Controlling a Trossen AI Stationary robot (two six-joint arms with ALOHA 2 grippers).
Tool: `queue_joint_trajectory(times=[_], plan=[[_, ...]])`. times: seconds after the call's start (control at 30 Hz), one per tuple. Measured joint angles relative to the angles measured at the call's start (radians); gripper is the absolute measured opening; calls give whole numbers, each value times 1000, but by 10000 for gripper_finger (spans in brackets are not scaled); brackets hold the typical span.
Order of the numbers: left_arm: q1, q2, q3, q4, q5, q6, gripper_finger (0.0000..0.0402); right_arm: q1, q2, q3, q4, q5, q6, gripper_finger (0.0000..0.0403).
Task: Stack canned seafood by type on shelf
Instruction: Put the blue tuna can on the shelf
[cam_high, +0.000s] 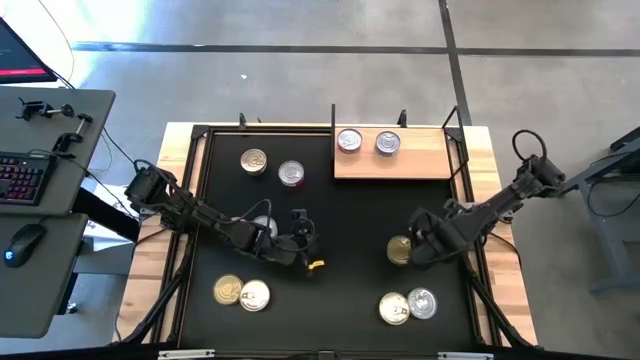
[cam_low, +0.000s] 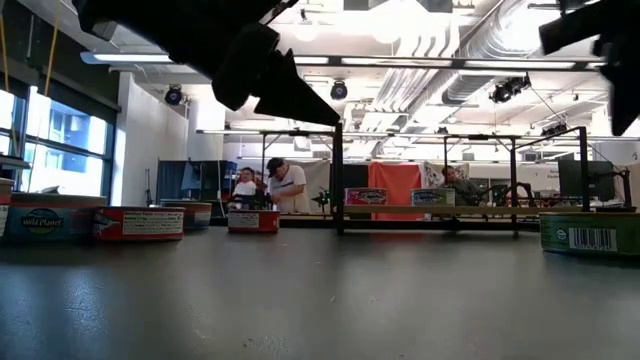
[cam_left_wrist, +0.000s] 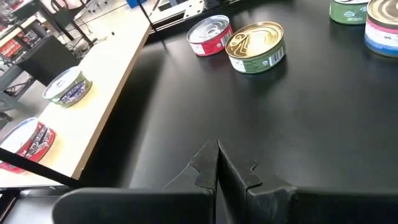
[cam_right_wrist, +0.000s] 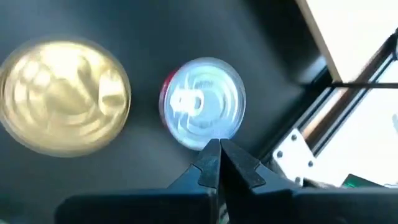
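Black matting (cam_high: 330, 300) covers most of the wooden table we work at, and from above we see the shelf (cam_high: 420, 165) at its far right, a light wood board carrying two silver-lidded cans (cam_high: 349, 141) side by side. Loose cans lie on the mat: a gold one (cam_high: 254, 161) and a silver one with red sides (cam_high: 291, 174) just left of the shelf, a gold pair (cam_high: 241, 293) near the front left, a gold and silver pair (cam_high: 408, 306) at the front right, and a gold can (cam_high: 399, 250) directly beside our right gripper (cam_high: 416, 248). Our left gripper (cam_high: 305, 243) sits over mid-mat, well apart from every can but one partly hidden under its arm. The low view shows the room behind, with a person (cam_low: 290, 187) standing beyond the table and can labels edge-on. Our left wrist view shows what the overhead cannot: the fingers (cam_left_wrist: 205, 171) pressed together with nothing between them, the red and gold cans lying well ahead of their tips. In the right wrist view the fingers (cam_right_wrist: 211, 163) are likewise closed and empty, their tips just short of a silver lid (cam_right_wrist: 203, 102), a gold lid (cam_right_wrist: 62, 96) beside it.
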Motion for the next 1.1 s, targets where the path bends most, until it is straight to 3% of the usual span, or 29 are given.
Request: queue_joint_trajectory(times=[0.2,0.37,0.5,0.67,0.9,1.1], plan=[[19,0,0,4,-2,4,0,-57,0,0,231,115,-151,0],[3,0,0,4,1,43,0,14,0,0,594,-61,-384,0],[1,0,0,4,1,56,0,115,0,1,758,-119,-240,0],[-1,0,0,2,1,40,0,264,43,1,804,-78,-55,0],[-18,0,0,-1,1,16,0,386,211,3,1266,13,-283,0],[-17,0,0,26,1,9,0,378,335,1,1157,-79,-111,0]])
